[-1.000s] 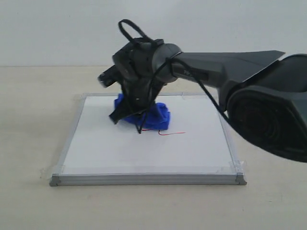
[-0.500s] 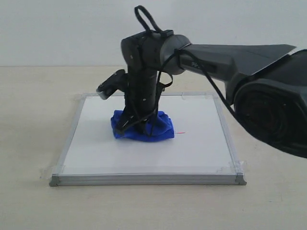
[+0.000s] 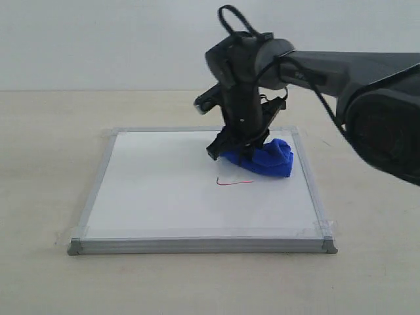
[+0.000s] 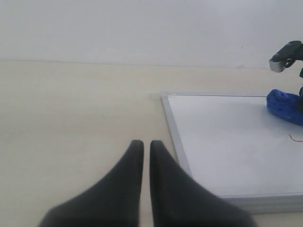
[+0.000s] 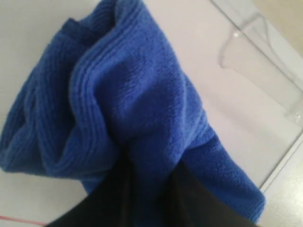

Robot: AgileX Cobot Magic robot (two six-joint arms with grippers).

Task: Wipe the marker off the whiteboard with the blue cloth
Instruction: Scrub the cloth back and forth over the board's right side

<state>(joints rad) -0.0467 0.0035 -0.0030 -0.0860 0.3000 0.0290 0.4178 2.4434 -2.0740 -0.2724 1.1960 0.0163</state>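
The whiteboard (image 3: 164, 197) lies flat on the table, silver-framed with tape at its corners. A short red marker squiggle (image 3: 233, 183) shows near its middle. My right gripper (image 3: 237, 156) is shut on the bunched blue cloth (image 3: 268, 159), which rests on the board's far right part, just behind and right of the squiggle. The right wrist view is filled with the cloth (image 5: 128, 104) pinched between dark fingers; a sliver of red line (image 5: 14, 219) shows at the frame edge. My left gripper (image 4: 143, 144) is shut and holds nothing, over the bare table beside the board (image 4: 222, 142).
The board's metal frame (image 3: 197, 245) stands slightly above the beige tabletop (image 3: 46, 170). A taped board corner (image 5: 265, 56) lies close to the cloth. The right arm (image 3: 341, 65) reaches in from the right, over the board's far right corner.
The right gripper has dragged the cloth from the board's middle-left to its far right. The red squiggle, mostly covered half a second ago, shows again.
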